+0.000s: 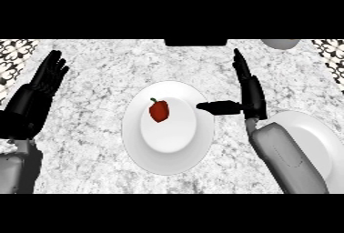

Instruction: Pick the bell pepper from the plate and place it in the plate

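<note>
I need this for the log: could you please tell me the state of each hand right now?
Left hand: open, fingers straight, resting at the left edge, holding nothing.
Right hand: open, thumb towards the plate with the bell pepper, holding nothing.

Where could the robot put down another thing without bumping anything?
Bare counter lies between the left hand and the middle plate. More lies above that plate. It is crowded at the right: the right hand sits between the middle plate, holding the bell pepper, and the second plate.

Left hand [42, 82] and right hand [247, 88], fingers straight
</note>
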Robot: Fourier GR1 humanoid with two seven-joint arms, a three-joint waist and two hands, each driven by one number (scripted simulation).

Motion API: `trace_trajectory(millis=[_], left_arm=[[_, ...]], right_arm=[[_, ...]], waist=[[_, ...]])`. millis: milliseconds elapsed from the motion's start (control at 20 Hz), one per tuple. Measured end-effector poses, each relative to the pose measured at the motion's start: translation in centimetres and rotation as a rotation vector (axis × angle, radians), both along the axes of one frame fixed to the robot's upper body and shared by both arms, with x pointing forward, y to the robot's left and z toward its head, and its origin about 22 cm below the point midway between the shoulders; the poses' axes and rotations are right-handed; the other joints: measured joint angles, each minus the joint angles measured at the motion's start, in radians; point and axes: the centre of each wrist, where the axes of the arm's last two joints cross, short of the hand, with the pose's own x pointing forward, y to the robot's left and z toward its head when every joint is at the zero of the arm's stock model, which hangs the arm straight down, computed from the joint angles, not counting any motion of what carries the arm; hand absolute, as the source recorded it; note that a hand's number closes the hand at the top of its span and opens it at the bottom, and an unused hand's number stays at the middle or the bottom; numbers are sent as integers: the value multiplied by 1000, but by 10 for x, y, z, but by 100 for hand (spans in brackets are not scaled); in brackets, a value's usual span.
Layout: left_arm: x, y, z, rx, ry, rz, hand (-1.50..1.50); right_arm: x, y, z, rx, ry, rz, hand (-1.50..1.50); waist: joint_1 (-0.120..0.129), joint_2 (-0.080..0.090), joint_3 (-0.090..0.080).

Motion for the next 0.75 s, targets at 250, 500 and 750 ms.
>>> trace_trajectory(millis=[250,500,750], left_arm=[[7,0,-3,-3,-3,-2,0],[4,1,1,0,0,-4,0],[5,-2,5,2,0,-8,0]], right_arm=[[-11,-53,-1,-20,-14,17,-150],[-24,-104,-5,-32,-17,21,-150],[-40,-135,-13,-65,-29,24,-150]], waist=[[0,1,0],[2,1,0],[3,1,0]])
